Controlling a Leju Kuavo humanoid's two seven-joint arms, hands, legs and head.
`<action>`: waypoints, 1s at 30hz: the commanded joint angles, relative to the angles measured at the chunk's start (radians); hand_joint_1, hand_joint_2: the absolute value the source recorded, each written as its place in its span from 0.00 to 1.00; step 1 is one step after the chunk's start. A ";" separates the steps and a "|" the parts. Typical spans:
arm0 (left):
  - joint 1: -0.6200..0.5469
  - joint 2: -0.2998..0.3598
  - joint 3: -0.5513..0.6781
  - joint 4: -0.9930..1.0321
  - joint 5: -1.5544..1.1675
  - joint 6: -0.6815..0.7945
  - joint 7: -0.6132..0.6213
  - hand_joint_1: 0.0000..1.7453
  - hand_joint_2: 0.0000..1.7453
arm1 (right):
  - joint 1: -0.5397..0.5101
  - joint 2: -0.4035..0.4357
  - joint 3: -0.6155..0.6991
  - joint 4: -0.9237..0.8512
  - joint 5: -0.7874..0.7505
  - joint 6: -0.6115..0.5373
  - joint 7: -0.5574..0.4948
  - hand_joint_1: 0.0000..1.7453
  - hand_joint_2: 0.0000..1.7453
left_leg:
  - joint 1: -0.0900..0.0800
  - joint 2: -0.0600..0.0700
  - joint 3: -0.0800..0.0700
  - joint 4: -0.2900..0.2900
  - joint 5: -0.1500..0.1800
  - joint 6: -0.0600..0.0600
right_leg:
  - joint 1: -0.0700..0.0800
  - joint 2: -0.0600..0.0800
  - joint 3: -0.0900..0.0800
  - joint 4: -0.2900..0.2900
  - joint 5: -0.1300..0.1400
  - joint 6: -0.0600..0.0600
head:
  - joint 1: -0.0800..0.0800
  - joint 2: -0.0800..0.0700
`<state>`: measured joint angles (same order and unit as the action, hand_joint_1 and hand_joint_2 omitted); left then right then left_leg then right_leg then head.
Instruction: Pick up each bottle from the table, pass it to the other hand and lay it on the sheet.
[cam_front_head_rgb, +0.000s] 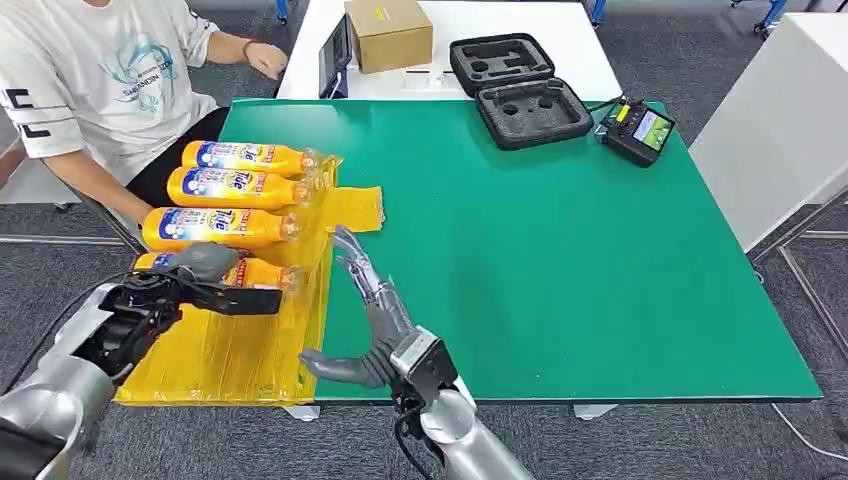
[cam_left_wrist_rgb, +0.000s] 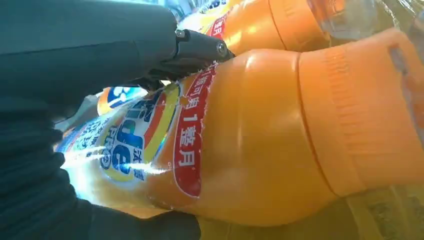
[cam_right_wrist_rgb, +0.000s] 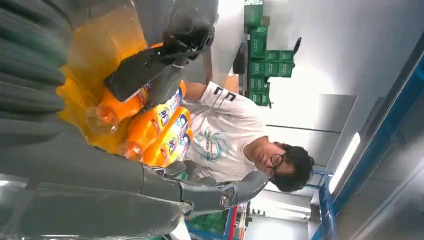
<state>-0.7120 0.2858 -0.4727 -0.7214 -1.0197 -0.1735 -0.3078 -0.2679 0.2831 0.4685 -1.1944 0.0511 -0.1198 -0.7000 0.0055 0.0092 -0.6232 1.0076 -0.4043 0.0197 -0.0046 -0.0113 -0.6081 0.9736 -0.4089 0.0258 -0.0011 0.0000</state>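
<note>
Head view: the left robot hand (cam_front_head_rgb: 195, 285) grasps an orange plastic detergent bottle (cam_front_head_rgb: 262, 273) over the yellow plastic sheet (cam_front_head_rgb: 240, 350) at the green desk (cam_front_head_rgb: 560, 260) edge; three matching bottles (cam_front_head_rgb: 232, 187) lie just beyond it. The right robot hand (cam_front_head_rgb: 368, 320) hovers beside it, released, fingers spread.

Left wrist view: dark fingers (cam_left_wrist_rgb: 200, 50) wrap the labelled bottle (cam_left_wrist_rgb: 260, 140).

Right wrist view: a seated person (cam_right_wrist_rgb: 235, 135) beyond the bottles.

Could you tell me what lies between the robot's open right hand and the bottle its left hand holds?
In the head view, the yellow sheet's edge lies between the right hand and the bottle gripped by the left hand.
</note>
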 joint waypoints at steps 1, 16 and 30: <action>-0.032 -0.019 -0.046 0.144 0.050 -0.068 -0.039 0.82 1.00 | -0.052 -0.010 0.028 0.096 -0.018 -0.005 0.002 0.00 1.00 | 0.000 0.000 0.006 -0.002 -0.001 -0.001 | 0.000 0.002 0.006 -0.002 -0.001 -0.001 | 0.000 0.000; 0.036 0.016 -0.013 0.082 0.189 -0.181 -0.051 0.00 0.00 | -0.068 -0.008 0.031 0.145 -0.035 -0.006 0.002 0.00 1.00 | -0.001 0.002 0.004 -0.002 -0.001 -0.001 | -0.001 0.003 0.004 -0.001 0.000 0.000 | 0.000 0.000; 0.048 0.010 0.046 0.050 0.306 -0.166 -0.055 0.00 0.00 | -0.060 -0.013 0.034 0.150 -0.029 -0.012 0.002 0.00 1.00 | -0.001 0.001 0.008 -0.002 -0.001 -0.001 | -0.001 0.003 0.008 -0.001 -0.001 0.000 | 0.000 0.000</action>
<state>-0.7091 0.2991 -0.4608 -0.6885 -0.7794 -0.3491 -0.3651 -0.2940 0.2869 0.4864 -1.1151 0.0179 -0.1236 -0.7000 0.0054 0.0086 -0.6196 1.0074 -0.4045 0.0195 -0.0046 -0.0111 -0.6039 0.9739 -0.4090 0.0257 -0.0015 0.0000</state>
